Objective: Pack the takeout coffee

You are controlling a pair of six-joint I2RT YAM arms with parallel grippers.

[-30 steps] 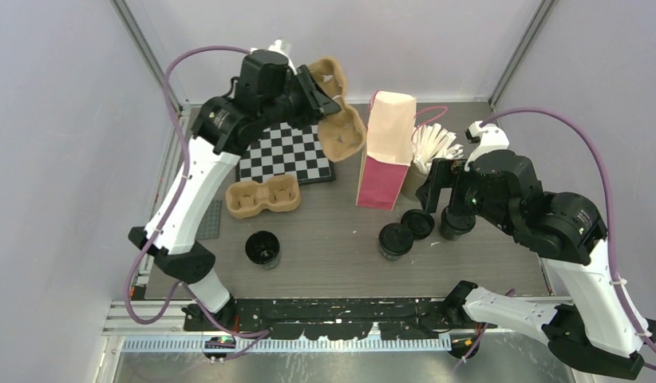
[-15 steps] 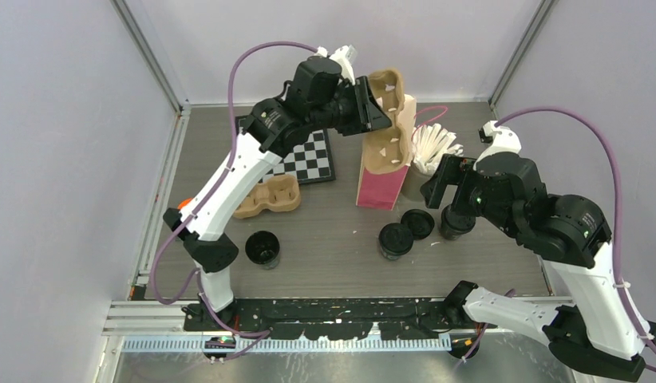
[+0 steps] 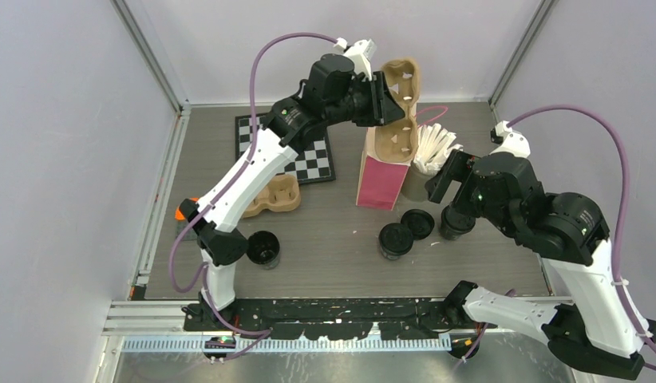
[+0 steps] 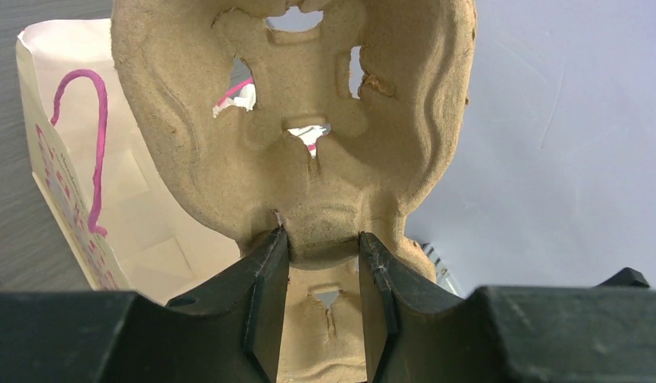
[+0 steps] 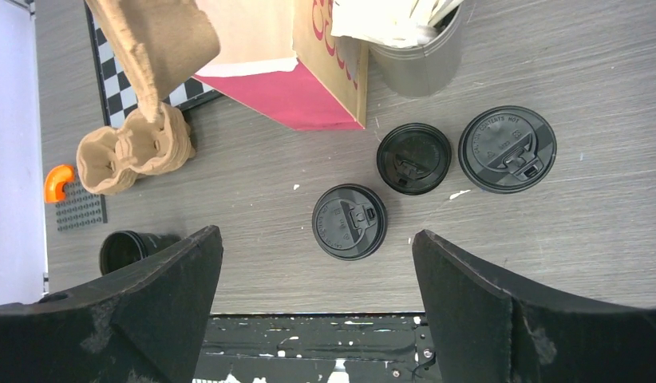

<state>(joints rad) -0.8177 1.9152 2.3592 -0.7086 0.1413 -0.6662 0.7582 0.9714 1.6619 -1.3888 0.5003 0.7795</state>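
Observation:
My left gripper (image 3: 386,100) (image 4: 321,235) is shut on the middle ridge of a brown pulp cup tray (image 3: 398,104) (image 4: 293,128) and holds it on edge over the open mouth of the pink-and-tan paper bag (image 3: 383,174) (image 4: 133,231). On the table stand a lidded black cup (image 3: 396,239) (image 5: 349,222), a smaller black lid (image 3: 418,223) (image 5: 413,158) and another lidded black cup (image 5: 507,149). An open black cup (image 3: 263,247) (image 5: 133,249) stands at the near left. My right gripper (image 3: 443,182) (image 5: 315,233) hangs open above the lidded cups, holding nothing.
A second brown tray (image 3: 275,195) (image 5: 133,148) lies by the checkerboard mat (image 3: 297,155). A grey cup of white sticks (image 3: 431,152) (image 5: 420,56) stands right of the bag. An orange piece (image 3: 183,209) sits on a grey plate at the left edge.
My left arm has carried the tray rightwards from above the checkerboard to over the bag's mouth. The right gripper has shifted slightly and stays open.

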